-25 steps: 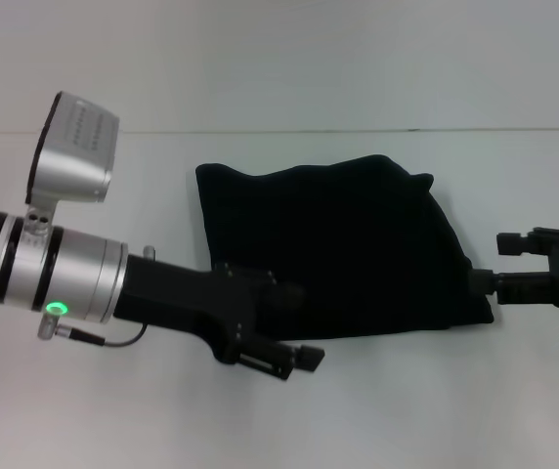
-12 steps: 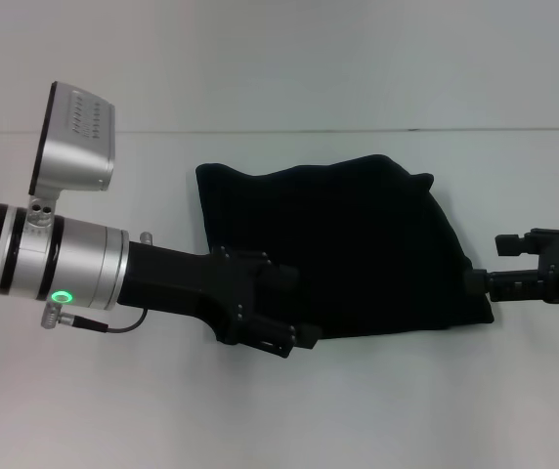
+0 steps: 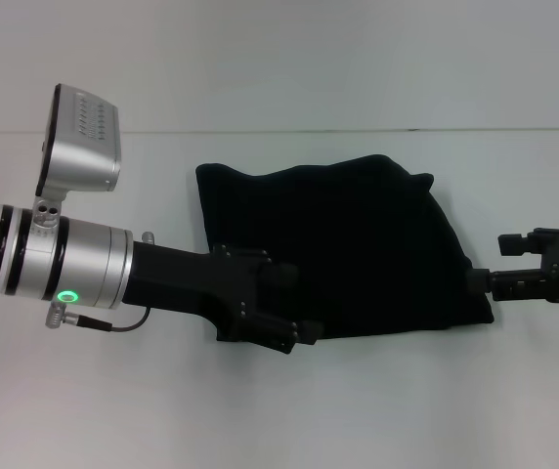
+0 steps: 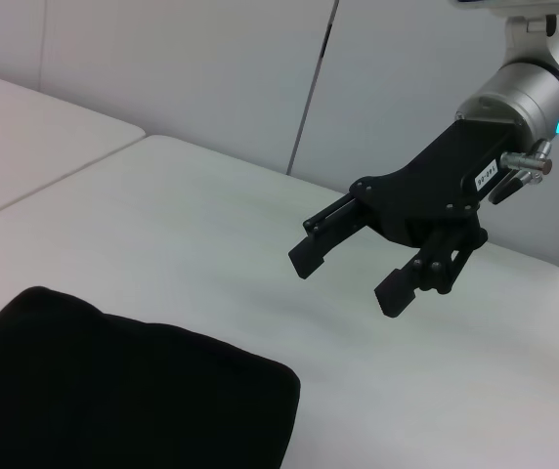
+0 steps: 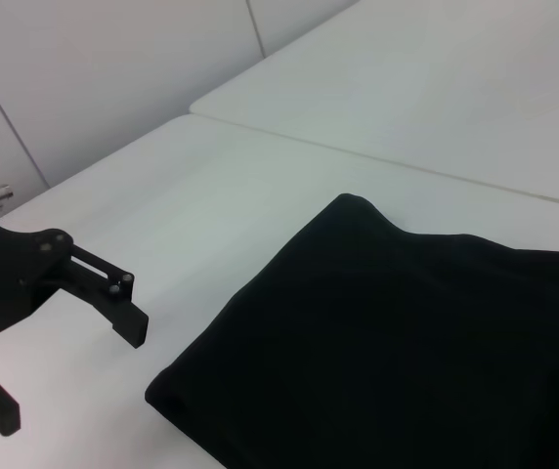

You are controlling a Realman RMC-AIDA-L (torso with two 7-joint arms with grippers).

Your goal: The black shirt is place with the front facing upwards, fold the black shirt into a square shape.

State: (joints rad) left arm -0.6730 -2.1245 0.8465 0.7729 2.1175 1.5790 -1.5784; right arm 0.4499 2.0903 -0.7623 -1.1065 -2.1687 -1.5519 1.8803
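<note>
Folded black shirt (image 3: pixel 343 249) on white bench (image 3: pixel 289 410), open empty left tool (image 3: pixel 294 332) and right tool (image 4: pixel 358 269) at side edges.

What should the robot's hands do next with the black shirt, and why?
Probably pull both away. The black shirt already lies folded in a roughly square bundle, and the open left gripper and open right gripper hold none of it.

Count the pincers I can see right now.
2: the left pincer at the black shirt's near-left corner, open; the right pincer beside its right edge, open.
</note>
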